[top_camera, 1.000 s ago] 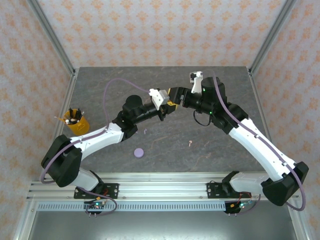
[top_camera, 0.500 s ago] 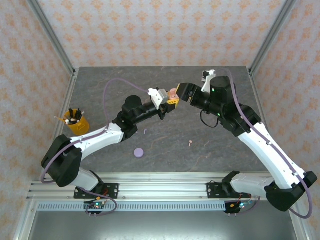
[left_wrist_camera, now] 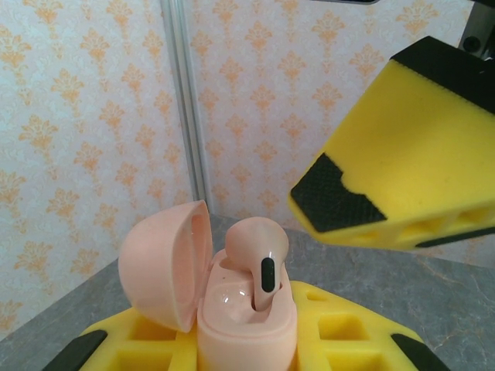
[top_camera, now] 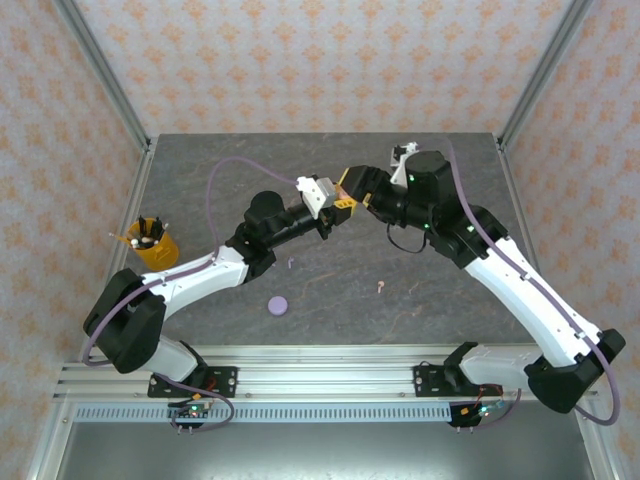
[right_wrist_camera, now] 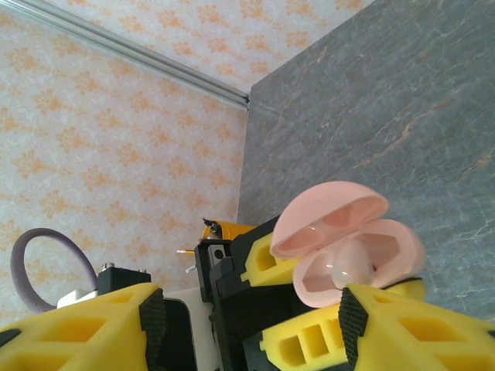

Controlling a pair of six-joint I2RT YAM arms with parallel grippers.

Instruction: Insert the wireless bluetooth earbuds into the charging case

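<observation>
**Pink bud stands proud in held case as open tool waits beside it**

Nearest the arm bases, a closed lilac case [top_camera: 278, 305] is seen on the surface, with a loose pink earbud [top_camera: 381, 287] and a loose lilac earbud [top_camera: 291, 264] lying well apart beyond it. Farther out, the pink charging case [left_wrist_camera: 244, 325] is held clear of the surface, clamped in the left tool [top_camera: 340, 208] with its lid hinged open. The right tool [top_camera: 358, 185] hangs just beside it, jaws apart and empty.

The earbuds are judged to be very light, hard, glossy and apt to slip, so they are best pinched across the bulb with the stem left free.

The loose pieces are given by the overhead view. In the left wrist view an upright pink earbud [left_wrist_camera: 259, 255] is seen stem-down in one well, apparently not fully seated. In the right wrist view the case hollows are faced from the other side.
</observation>
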